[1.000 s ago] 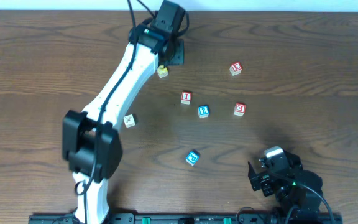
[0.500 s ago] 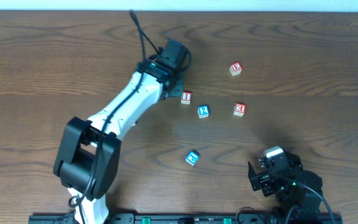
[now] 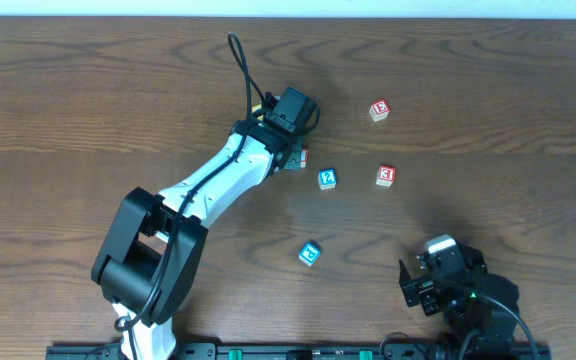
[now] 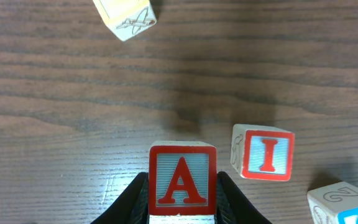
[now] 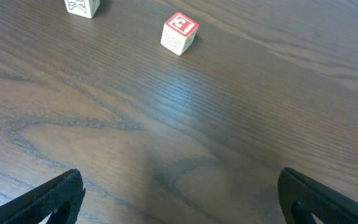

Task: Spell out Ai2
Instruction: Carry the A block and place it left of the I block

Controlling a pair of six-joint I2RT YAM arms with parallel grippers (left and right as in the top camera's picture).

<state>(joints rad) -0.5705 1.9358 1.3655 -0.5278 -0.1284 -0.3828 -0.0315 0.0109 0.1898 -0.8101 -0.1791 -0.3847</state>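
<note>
Red-framed A cube (image 4: 183, 177) is sitting clamped between the fingers of the left gripper (image 4: 183, 200), letter facing up, near the middle of the bench and towards its far edge. It is hanging just beside the I cube (image 4: 266, 154), with a narrow gap showing between them; I cannot tell whether it is touching the wood. The 2 cube (image 4: 344, 205) is lying just past the I. The risk is sitting in that gap: one finger is occupying it, so jaws spreading on release are likely to be shoving the I sideways into the 2 and spoiling the row. Letting go above the surface is risking a tilted or turned A. The right gripper (image 5: 182, 199) is idling by the near right corner, fingers wide apart and holding nothing
</note>
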